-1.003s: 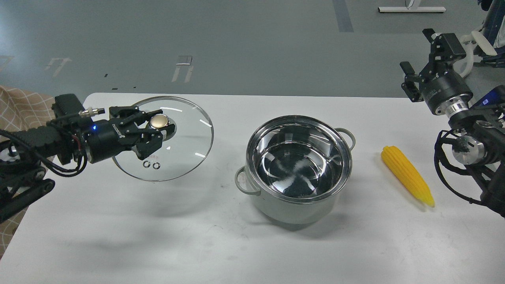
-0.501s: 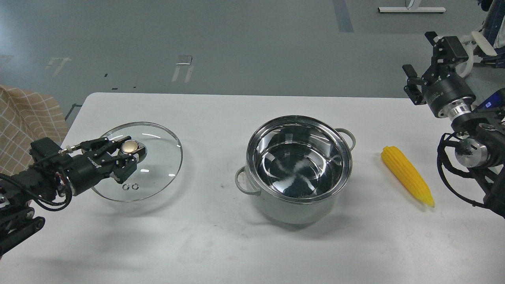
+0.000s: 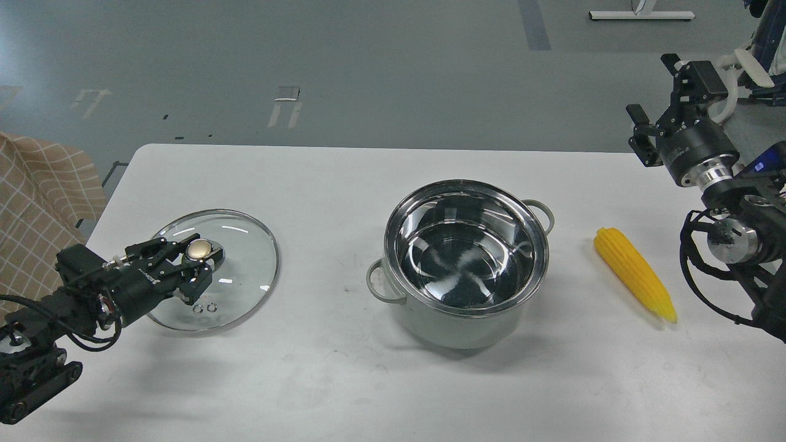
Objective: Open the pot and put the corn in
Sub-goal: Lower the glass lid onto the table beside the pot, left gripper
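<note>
The pale grey-green pot [image 3: 457,329] stands open in the middle of the table, and its shiny steel inside holds nothing. The yellow corn [image 3: 635,274] lies on the table to the right of the pot, tip pointing to the front right. The round glass lid [image 3: 242,261] lies flat on the table at the left. My left gripper [image 3: 196,261] is shut on its gold knob [image 3: 199,248]. My right gripper [image 3: 657,101] is open and empty, raised at the far right behind the corn.
The white table [image 3: 344,380] ends at its far edge [image 3: 368,147], with grey floor behind it. A checked cloth [image 3: 37,196] hangs off the left side. Equipment [image 3: 755,61] stands behind my right arm.
My left gripper has carried the lid down and to the left, from tilted in the air to lying flat on the table. My right gripper has barely moved.
</note>
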Available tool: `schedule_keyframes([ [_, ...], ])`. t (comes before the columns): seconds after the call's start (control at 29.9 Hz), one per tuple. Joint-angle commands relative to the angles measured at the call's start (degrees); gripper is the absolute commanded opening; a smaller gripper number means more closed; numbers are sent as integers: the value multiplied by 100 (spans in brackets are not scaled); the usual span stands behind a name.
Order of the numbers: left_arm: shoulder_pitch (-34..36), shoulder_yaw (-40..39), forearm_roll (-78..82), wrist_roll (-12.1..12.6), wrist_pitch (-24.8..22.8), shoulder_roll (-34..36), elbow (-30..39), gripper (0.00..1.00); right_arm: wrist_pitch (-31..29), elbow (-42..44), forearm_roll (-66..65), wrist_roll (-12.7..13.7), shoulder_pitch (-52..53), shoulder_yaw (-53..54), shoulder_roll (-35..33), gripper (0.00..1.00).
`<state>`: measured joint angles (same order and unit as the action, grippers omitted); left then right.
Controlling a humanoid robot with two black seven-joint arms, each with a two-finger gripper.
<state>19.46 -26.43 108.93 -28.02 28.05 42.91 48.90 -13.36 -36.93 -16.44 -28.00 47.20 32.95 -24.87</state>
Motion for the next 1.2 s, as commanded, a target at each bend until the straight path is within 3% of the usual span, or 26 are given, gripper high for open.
schedule_keyframes([
  [0.0,-21,6,-4,2,-5,-116,-82,11,1,1,0,0,0,1,-1,98],
  [0.13,-21,15,-4,2,-5,-169,-187,17,1,-7,0,0,-18,1,-1,98],
  [0.17,-21,6,-12,2,-5,-178,-187,25,1,1,0,0,-18,1,-1,98],
  [0.2,-12,6,-12,2,-5,-178,-187,43,1,1,0,0,-18,1,-9,99],
  [0.27,-12,-3,-21,2,-5,-178,-187,58,1,1,0,0,-18,1,-1,98],
  [0.43,5,-3,-144,2,-5,-169,-179,75,1,-8,0,0,-27,1,-9,99],
  [0.6,67,-3,-215,2,-5,-160,-170,77,1,-8,0,0,-27,9,-9,99],
  [0.87,41,-3,-232,2,-5,-108,-161,90,1,-7,0,0,-27,1,-1,99],
  [1.1,5,-3,-232,2,-5,-116,-161,90,-8,1,0,0,-27,1,-9,99],
  [1.17,-3,6,-223,2,-5,-116,-161,84,-8,1,0,0,-27,1,-9,98],
])
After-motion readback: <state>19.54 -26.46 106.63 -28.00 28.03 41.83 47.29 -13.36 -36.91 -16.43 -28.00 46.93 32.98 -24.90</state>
